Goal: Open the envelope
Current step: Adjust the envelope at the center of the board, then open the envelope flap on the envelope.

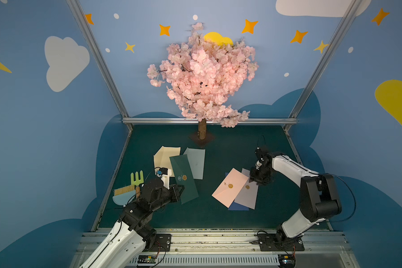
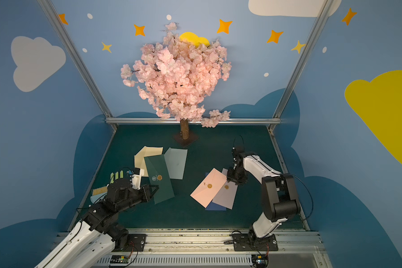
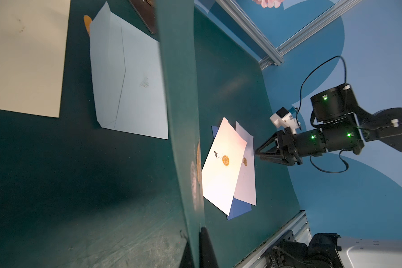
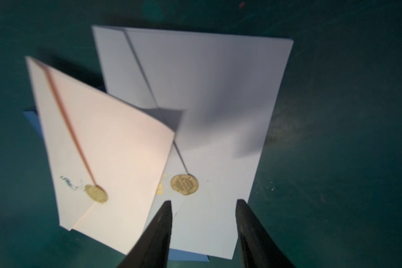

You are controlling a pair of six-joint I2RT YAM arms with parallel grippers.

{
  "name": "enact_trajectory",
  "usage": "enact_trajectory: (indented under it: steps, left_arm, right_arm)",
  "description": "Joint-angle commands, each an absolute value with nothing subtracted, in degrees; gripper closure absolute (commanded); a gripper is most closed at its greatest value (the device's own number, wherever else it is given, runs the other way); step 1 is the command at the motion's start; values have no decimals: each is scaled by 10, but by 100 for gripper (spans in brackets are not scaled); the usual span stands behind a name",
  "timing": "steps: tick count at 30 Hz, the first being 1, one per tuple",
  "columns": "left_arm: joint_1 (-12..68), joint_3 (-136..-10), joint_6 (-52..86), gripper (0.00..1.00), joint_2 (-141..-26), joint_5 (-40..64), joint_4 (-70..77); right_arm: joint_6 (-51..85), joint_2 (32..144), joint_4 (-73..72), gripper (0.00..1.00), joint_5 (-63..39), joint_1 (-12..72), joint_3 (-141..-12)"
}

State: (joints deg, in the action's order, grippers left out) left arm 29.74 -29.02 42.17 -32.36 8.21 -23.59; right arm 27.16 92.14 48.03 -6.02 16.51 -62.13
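The surface [image 1: 218,220] is a flat, dark green mat with small scratches. Blue walls [image 1: 44,139] stand around it, painted with clouds and yellow stars. Shiny metal bars [image 1: 209,120] run along the corners. A tree [image 1: 202,69] with soft pink flowers and a brown trunk stands at the back.

The dark green envelope [image 1: 187,189] is on the left side of the surface, in front of the tree. It lies partly over a cream envelope [image 1: 165,154] and a pale blue envelope [image 1: 196,162]. It is long and thin, made of smooth paper. A round gold seal [image 1: 184,177] sits on it. The left end effector [image 1: 181,188] is clenched on its left edge. In the left wrist view this envelope is seen from the side, lifted up and a little bent.

On the right side lies a small pile. A pink envelope [image 1: 230,188] is on top, a lavender envelope [image 1: 247,196] is partly under it, and a dark blue envelope [image 1: 238,207] is at the bottom. The pink and lavender ones each have a pointed flap with a gold seal on it. The right end effector [image 4: 203,204] hangs just above the lavender one, its black fingers [image 4: 164,232] apart and gripping nothing.

A brush [image 1: 123,191] and a green toy rake [image 1: 137,177] lie by the left edge.
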Motion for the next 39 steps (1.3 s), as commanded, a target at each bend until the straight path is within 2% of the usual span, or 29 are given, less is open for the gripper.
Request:
enact_trajectory:
  steps: [1,3,11,15,21,27,31,39]
  left_arm:
    - [294,-315,402,97,-335,93,-227]
    - [294,-318,400,97,-342,93,-225]
    - [294,-312,408,97,-329,92,-229]
    - [293,-310,408,97,-314,86,-247]
    - [292,-309,407,97,-307,83,-257]
    - [291,-307,400,97,-319,106,-230]
    - [288,-302,381,97,-317,181,-176]
    - [234,-257,399,97,-296,310,-66]
  right_arm:
    - [255,881,481,52,-88,211,-649]
    - [260,891,446,51,-140,240,-654]
    - [281,1061,394,53,-200,333,-759]
    - [284,1128,388,53,-219,350,-811]
    - [283,1157,381,53,-229,352,-815]
    - [269,1130,362,53,-254,361,-799]
    - [269,1058,296,49,-319,363,-764]
    - [348,898,61,45,-486,338,-620]
